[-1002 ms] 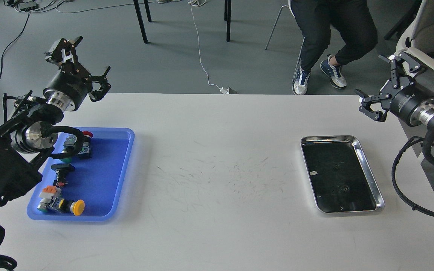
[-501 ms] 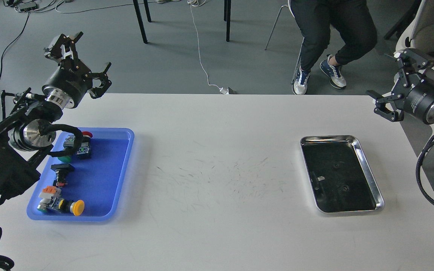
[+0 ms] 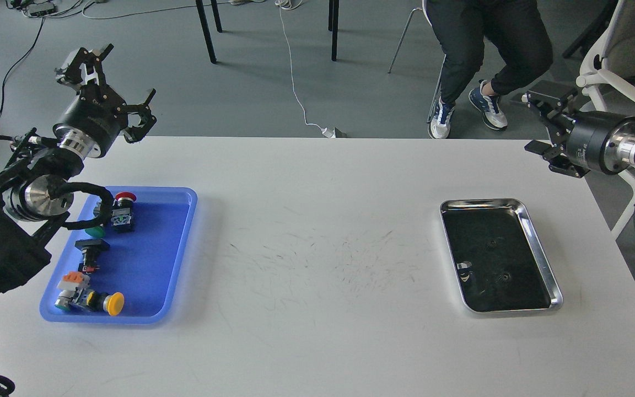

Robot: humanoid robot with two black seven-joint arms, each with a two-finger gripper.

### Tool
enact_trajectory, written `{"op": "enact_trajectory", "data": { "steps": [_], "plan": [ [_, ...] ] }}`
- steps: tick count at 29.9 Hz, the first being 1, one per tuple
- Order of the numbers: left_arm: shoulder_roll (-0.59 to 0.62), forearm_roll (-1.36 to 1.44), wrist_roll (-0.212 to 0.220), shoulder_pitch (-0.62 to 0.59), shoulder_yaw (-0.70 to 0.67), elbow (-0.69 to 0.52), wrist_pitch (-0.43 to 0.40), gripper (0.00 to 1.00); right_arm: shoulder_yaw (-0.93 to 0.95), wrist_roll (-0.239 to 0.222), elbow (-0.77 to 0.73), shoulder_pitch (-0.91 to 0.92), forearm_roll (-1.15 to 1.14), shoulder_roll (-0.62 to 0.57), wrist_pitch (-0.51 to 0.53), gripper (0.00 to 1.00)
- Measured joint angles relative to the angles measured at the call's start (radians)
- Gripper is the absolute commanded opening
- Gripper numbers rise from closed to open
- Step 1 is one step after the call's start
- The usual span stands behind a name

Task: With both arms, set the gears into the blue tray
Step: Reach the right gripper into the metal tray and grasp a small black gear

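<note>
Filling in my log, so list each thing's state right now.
Left gripper: open, empty, raised behind the blue tray.
Right gripper: open, empty, off the table.
Gears: two, lying in the steel tray.
Steel tray: flat on the table.
Blue tray: holds push-buttons, no gears.

White counter [image 3: 317, 182], faint dark scuffs at centre. Resting directly on top: blue tray [image 3: 182, 242] near left edge; shiny steel tray [image 3: 538, 242] near right edge, well apart.
</note>
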Motion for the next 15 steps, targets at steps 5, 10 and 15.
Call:
{"op": "enact_trajectory", "data": {
  "steps": [5,10,15],
  "plan": [
    [0.006,0.000,0.000,0.000,0.000,0.000,-0.001,0.99,-0.211,-0.008,0.038,0.151,-0.155,-0.006,0.066,0.99],
    [0.006,0.000,0.000,0.000,0.000,0.000,-0.001,0.99,-0.362,-0.009,0.064,0.238,-0.267,0.004,0.085,0.99],
    [0.005,0.000,-0.012,0.002,0.000,-0.002,-0.001,0.99,-0.435,-0.009,0.066,0.243,-0.385,0.037,0.086,0.99]
  ]
}}
